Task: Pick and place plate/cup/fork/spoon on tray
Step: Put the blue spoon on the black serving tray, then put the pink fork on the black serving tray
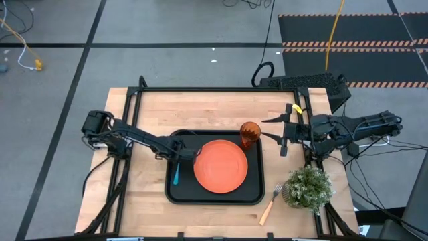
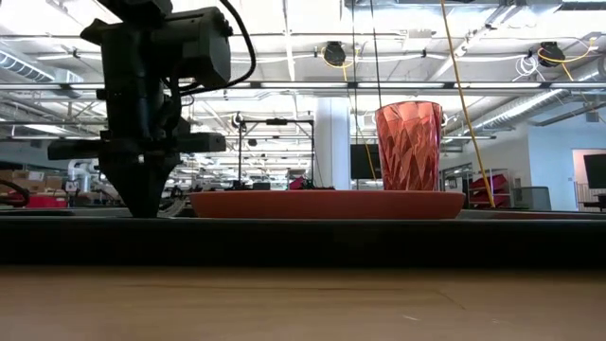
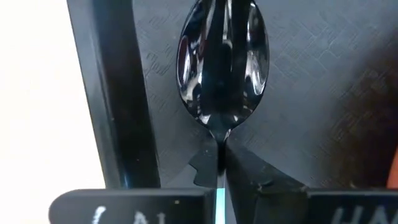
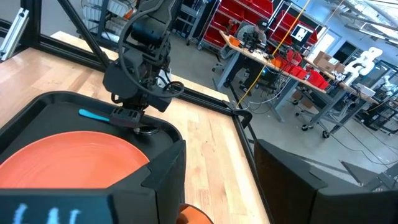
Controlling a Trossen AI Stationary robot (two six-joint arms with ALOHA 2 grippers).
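The black tray (image 1: pixel 214 199) lies mid-table. The orange plate (image 1: pixel 221 165) lies flat in it, and the orange cup (image 1: pixel 249 134) stands upright at the tray's far right corner. My left gripper (image 1: pixel 182 154) is low over the tray's left part, shut on the spoon (image 3: pixel 222 62). The spoon's blue handle (image 1: pixel 176 175) points toward the near edge. The fork (image 1: pixel 271 204) lies on the wood to the right of the tray. My right gripper (image 1: pixel 273 129) is open and empty, just right of the cup. My left gripper pinches the spoon at its neck (image 3: pixel 219 149), where the dark bowl meets the blue handle, between its two fingers. The fingers come from above, pointing down, and lie across the spoon. The spoon is about level, low over the tray floor (image 3: pixel 311 93); whether it rests there I cannot tell.
A small potted plant (image 1: pixel 307 187) stands at the near right, close to the fork's tines. The tray's raised rim (image 3: pixel 118 93) runs just beside the spoon. Bare wood lies to the left of the tray and along the table's far side.
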